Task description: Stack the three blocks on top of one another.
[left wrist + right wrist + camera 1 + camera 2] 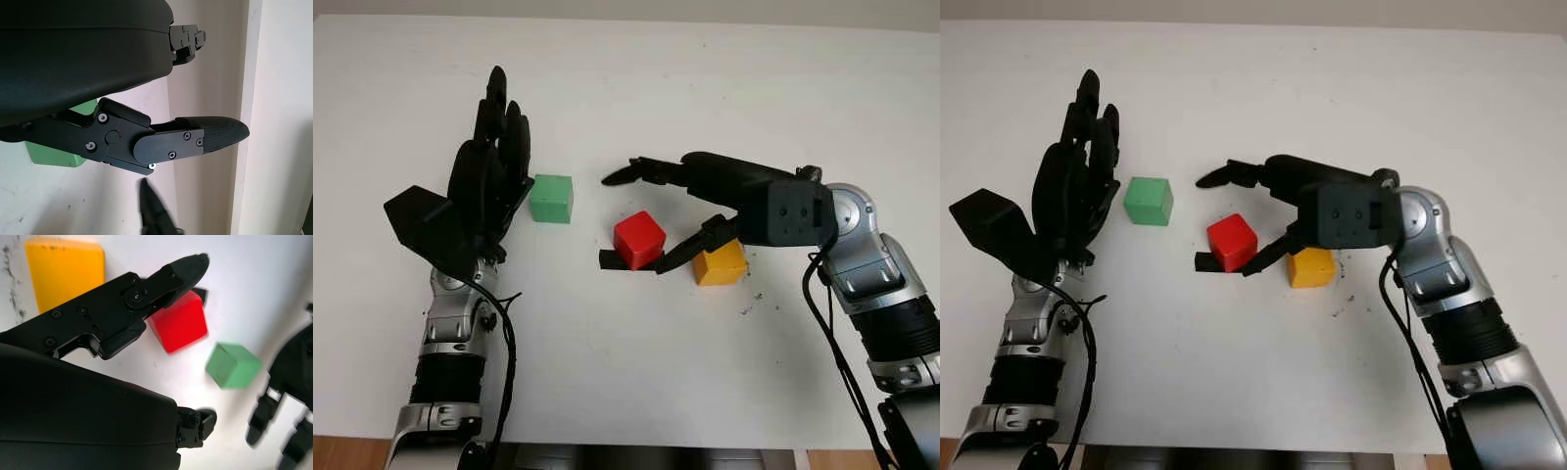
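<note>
White table [636,352] carries three blocks. Right hand [636,220] brackets the red block [639,239] without clearly gripping it, yellow block [722,263] beside. Left hand [489,181] open by the green block [552,199].

left hand [494,171]: open, raised | right hand [651,220]: open, reaching inward, perhaps just above table

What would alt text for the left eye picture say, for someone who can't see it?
On a white table, the robot's right hand reaches around a red block, fingers either side, with a yellow block beside it. The open left hand stands next to a green block.
</note>
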Action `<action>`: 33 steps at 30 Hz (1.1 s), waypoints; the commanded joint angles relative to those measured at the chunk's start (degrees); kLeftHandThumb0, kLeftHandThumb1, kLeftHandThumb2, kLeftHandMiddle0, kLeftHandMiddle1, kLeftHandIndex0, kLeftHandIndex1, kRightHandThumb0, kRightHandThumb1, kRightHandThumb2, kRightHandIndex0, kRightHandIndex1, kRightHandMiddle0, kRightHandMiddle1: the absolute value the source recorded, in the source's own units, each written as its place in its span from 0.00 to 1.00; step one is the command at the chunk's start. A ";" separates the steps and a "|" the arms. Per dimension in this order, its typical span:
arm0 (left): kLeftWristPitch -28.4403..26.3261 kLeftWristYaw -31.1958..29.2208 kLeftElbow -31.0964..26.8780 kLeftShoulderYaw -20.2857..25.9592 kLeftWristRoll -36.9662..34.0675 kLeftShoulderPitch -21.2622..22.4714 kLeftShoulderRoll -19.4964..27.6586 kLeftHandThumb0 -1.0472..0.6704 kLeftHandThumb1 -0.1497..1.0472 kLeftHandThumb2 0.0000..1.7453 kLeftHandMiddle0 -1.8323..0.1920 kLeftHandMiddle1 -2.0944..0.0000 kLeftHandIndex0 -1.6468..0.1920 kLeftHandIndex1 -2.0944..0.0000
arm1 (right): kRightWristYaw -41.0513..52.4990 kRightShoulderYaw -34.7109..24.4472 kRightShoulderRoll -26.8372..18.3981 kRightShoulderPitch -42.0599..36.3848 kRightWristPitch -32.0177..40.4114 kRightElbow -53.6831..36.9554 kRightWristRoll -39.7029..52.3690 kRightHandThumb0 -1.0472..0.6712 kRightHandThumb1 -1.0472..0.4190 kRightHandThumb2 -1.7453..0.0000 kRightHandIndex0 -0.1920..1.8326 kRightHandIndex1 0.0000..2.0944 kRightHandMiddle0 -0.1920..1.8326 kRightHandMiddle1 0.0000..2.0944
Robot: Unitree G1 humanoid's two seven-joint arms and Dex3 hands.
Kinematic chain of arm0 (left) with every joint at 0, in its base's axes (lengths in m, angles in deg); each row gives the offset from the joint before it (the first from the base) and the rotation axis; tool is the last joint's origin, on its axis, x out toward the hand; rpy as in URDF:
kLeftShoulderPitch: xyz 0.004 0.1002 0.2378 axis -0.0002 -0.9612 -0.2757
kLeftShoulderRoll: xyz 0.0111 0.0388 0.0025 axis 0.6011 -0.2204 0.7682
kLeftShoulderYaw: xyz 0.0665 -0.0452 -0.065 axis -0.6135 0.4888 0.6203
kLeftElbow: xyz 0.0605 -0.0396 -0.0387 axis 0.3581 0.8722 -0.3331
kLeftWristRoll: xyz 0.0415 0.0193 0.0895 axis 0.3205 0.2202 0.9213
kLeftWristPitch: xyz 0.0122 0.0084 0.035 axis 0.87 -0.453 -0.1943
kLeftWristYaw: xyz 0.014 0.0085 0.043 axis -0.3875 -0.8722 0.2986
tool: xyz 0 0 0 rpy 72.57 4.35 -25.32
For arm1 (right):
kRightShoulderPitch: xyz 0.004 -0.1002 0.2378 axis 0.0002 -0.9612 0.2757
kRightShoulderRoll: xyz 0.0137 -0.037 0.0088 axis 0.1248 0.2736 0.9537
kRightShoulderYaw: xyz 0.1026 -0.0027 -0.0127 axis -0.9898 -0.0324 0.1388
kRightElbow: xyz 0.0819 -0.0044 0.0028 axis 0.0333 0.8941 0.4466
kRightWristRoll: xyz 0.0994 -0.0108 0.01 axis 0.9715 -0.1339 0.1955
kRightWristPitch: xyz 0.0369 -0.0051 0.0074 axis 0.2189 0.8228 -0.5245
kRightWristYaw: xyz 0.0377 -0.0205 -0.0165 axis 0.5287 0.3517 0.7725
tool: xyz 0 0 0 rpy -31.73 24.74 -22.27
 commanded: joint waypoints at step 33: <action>0.61 -4.55 -0.68 -12.07 37.53 13.93 33.19 0.16 0.93 0.02 0.89 0.98 0.71 0.96 | -28.30 -16.08 8.61 -2.27 15.40 -3.48 10.96 0.19 0.00 0.90 0.03 0.02 0.04 0.03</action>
